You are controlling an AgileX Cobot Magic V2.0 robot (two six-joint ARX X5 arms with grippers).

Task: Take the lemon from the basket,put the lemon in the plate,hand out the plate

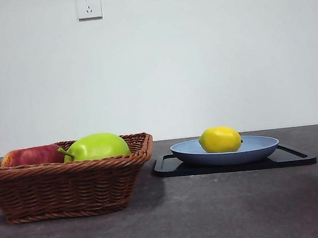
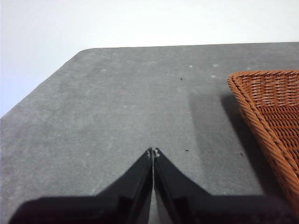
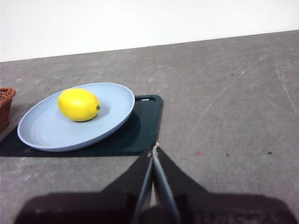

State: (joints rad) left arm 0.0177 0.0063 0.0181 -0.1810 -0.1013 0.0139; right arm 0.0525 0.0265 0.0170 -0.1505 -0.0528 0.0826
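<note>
The yellow lemon (image 1: pixel 220 139) lies in the light-blue plate (image 1: pixel 259 148), which rests on a flat black tray (image 1: pixel 297 158) at the right. Both show in the right wrist view, lemon (image 3: pixel 78 104) on plate (image 3: pixel 46 133). The brown wicker basket (image 1: pixel 64 188) stands at the left. My right gripper (image 3: pixel 154 148) is shut and empty, over the table beside the tray's corner, apart from the plate. My left gripper (image 2: pixel 153 152) is shut and empty over bare table, beside the basket's corner (image 2: pixel 266 107). Neither gripper shows in the front view.
A green stemmed fruit (image 1: pixel 96 146) and a red fruit (image 1: pixel 32 155) lie in the basket. The dark grey table (image 1: pixel 214 215) has a white wall behind it. The table's corner edge (image 2: pixel 42 86) shows in the left wrist view.
</note>
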